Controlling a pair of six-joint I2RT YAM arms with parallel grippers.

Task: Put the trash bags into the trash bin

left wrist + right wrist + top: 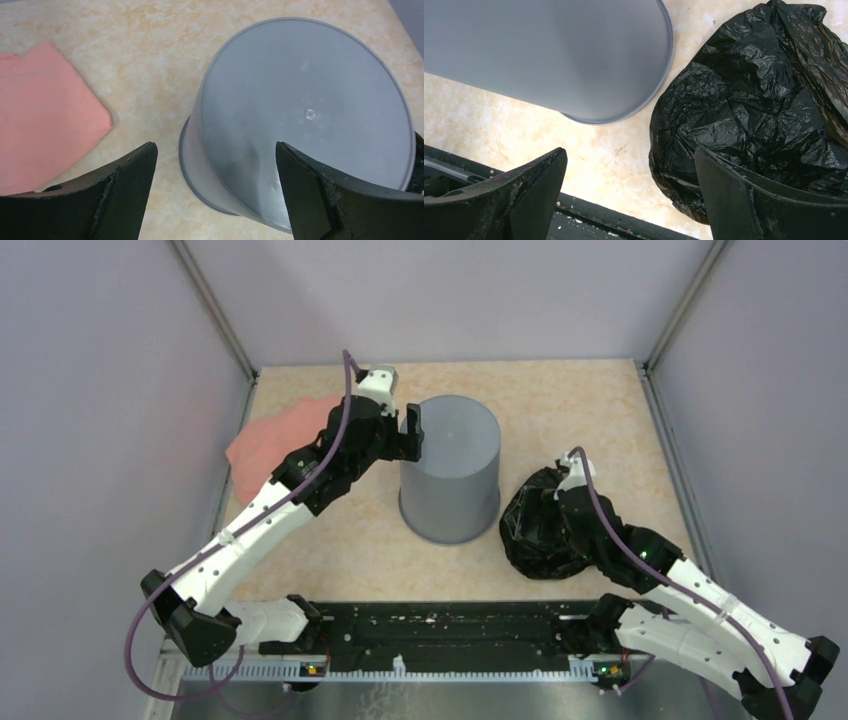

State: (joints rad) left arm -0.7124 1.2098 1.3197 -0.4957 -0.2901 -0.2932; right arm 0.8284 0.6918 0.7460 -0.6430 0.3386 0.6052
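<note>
The bin (450,470) stands mouth-down at centre frame, the left gripper (412,432) spread open beside its upper-left wall, while the bag (540,525) lies just right, below the open right gripper (629,150).

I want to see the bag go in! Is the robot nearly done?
Not yet. Done: nothing. The trash bag lies on the table beside the trash bin, which stands upside down, closed base up. In hand: the left gripper is open by the bin's top and the right gripper is open over the bag; neither holds anything. Left: probably flip the bin, grab the bag, drop it in.
</note>
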